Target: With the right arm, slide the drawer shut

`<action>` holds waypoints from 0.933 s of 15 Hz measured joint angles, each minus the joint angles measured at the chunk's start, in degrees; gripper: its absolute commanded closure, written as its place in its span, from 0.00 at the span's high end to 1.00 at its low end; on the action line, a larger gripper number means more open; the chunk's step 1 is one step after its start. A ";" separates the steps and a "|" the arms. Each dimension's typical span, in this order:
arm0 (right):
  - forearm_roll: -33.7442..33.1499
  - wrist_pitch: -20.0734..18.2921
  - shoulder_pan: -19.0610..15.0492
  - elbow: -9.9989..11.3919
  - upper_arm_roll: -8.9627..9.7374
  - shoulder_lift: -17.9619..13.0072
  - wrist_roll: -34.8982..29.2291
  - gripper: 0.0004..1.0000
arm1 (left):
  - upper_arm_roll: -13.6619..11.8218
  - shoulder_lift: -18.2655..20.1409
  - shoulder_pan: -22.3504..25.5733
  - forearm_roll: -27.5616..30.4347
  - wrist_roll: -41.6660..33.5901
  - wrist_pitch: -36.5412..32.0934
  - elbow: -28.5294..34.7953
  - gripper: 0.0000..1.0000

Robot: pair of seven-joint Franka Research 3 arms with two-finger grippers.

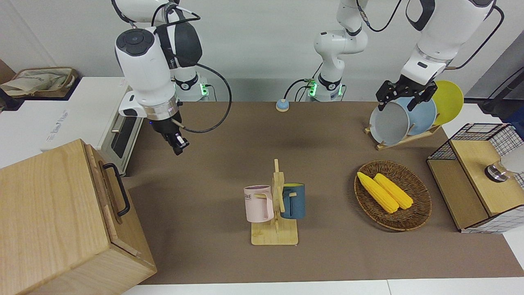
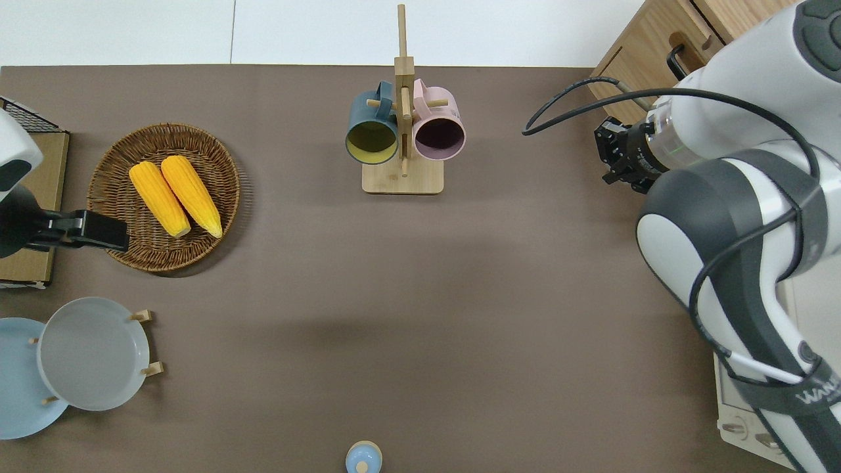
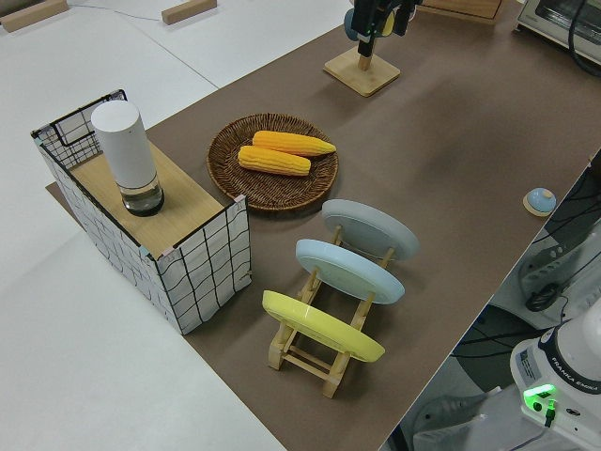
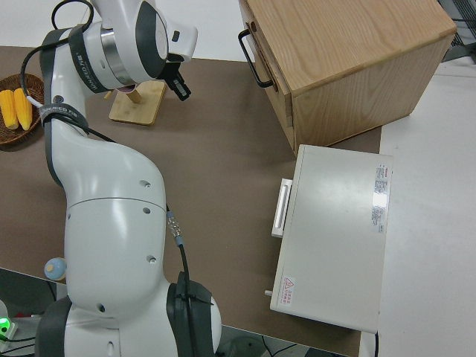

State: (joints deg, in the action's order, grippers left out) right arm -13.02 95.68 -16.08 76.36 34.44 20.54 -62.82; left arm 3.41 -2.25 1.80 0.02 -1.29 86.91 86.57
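Note:
The drawer (image 1: 103, 192) sits flush in the pale wooden cabinet (image 1: 49, 217) at the right arm's end of the table. Its black loop handle (image 1: 117, 189) stands free; it also shows in the overhead view (image 2: 677, 58) and the right side view (image 4: 253, 56). My right gripper (image 1: 177, 144) is shut and empty, up in the air. In the overhead view the right gripper (image 2: 608, 150) is over the brown mat, just off the cabinet's corner (image 2: 631, 79), between it and the mug rack. It touches nothing. The left arm is parked, its gripper (image 1: 403, 96) open.
A white toaster oven (image 4: 335, 230) stands beside the cabinet, nearer to the robots. A wooden mug rack (image 1: 275, 205) with two mugs stands mid-table. A wicker basket (image 1: 413, 221) with corn, a plate rack (image 1: 405, 119) and a wire-mesh rack (image 1: 479, 176) are at the left arm's end.

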 measured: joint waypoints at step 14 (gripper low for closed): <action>1.07 -7.41 0.83 1.98 -0.73 -9.11 32.80 0.06 | 0.00 0.00 0.00 0.00 0.00 0.00 0.00 0.99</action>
State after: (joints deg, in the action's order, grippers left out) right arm -11.95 88.27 -15.25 78.34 33.71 11.42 -30.02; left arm 3.41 -2.25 1.80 0.02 -1.29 86.91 86.57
